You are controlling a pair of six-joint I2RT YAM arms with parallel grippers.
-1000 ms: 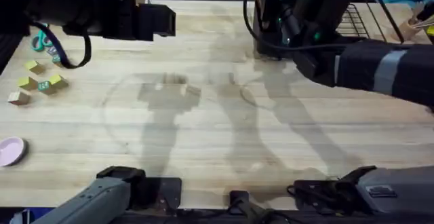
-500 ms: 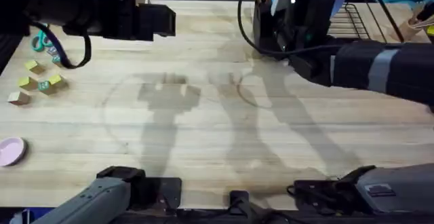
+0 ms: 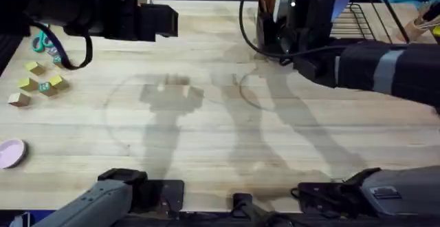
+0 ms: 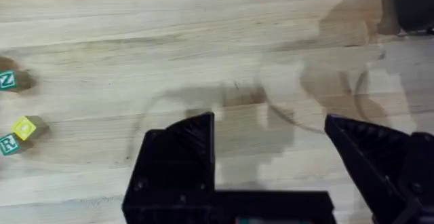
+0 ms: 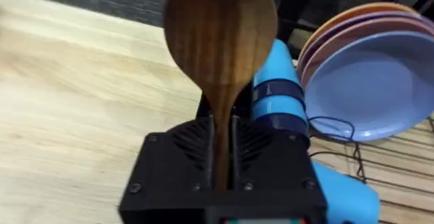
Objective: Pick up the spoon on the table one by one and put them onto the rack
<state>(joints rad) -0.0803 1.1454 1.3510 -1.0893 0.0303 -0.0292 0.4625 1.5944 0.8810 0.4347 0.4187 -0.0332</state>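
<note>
The right hand (image 5: pixel 220 159) is opening on the handle of a brown wooden spoon (image 5: pixel 220 37), whose oval bowl stands above the fingers in the right wrist view. Just beside the spoon sit stacked blue cups, and to the right stacked plates (image 5: pixel 369 81) lean in the black wire rack (image 3: pixel 357 20) at the upper right of the overhead frame. The left hand (image 4: pixel 271 156) hangs released, fingers spread, over bare desk (image 3: pixel 206 137). Small lettered blocks (image 3: pixel 38 82) lie at the left edge.
</note>
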